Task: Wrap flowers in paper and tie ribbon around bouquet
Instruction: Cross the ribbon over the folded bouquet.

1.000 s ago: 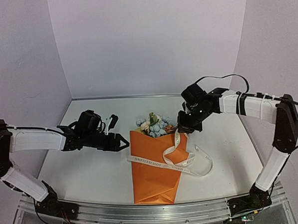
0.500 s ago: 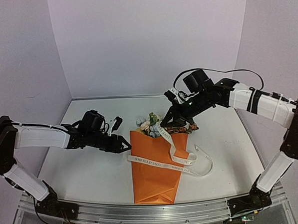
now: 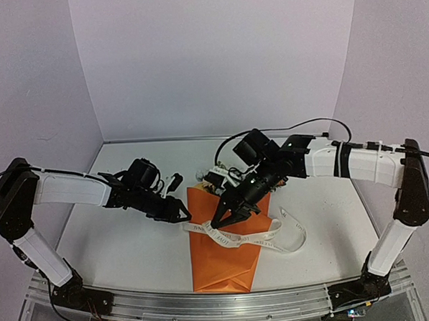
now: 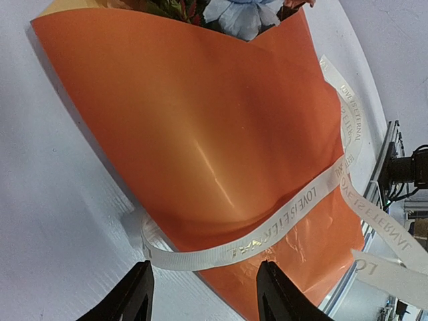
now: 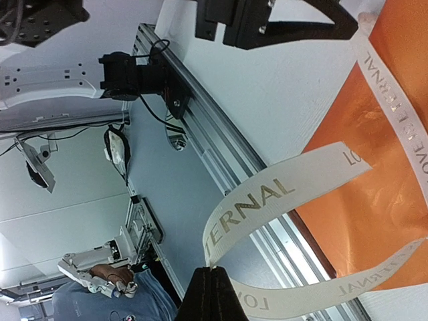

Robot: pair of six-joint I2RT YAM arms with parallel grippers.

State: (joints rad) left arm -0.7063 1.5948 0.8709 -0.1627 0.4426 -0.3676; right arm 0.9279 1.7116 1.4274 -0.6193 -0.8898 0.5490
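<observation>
Bouquet (image 3: 221, 264) is lying flat on the white table (image 3: 111, 245), with its wide end pointing away from the arm bases. Orange paper (image 4: 200, 134) is forming the cone. Flowers (image 4: 241, 13) are sticking out of the bouquet's wide end. 1 pale blue bloom and some green leaves are showing; in the top view the right arm is hiding most of them.

Ribbon (image 3: 240, 238), cream with gold lettering, is running across the middle of the bouquet. It is tucking under the bouquet's left edge and looping out past its right edge onto the table.

Right gripper (image 5: 210, 281) is hanging over the upper middle of the bouquet, jaws clamped tight on the ribbon. 2 strands are leaving the pinch, and it is holding that stretch clear of the paper.

Left gripper (image 4: 204, 265) is sitting low at the bouquet's left edge with its 2 fingers spread apart, grasping nothing. The ribbon's bend at that edge is lying just ahead of the fingertips. Cannot tell whether they are touching it.
</observation>
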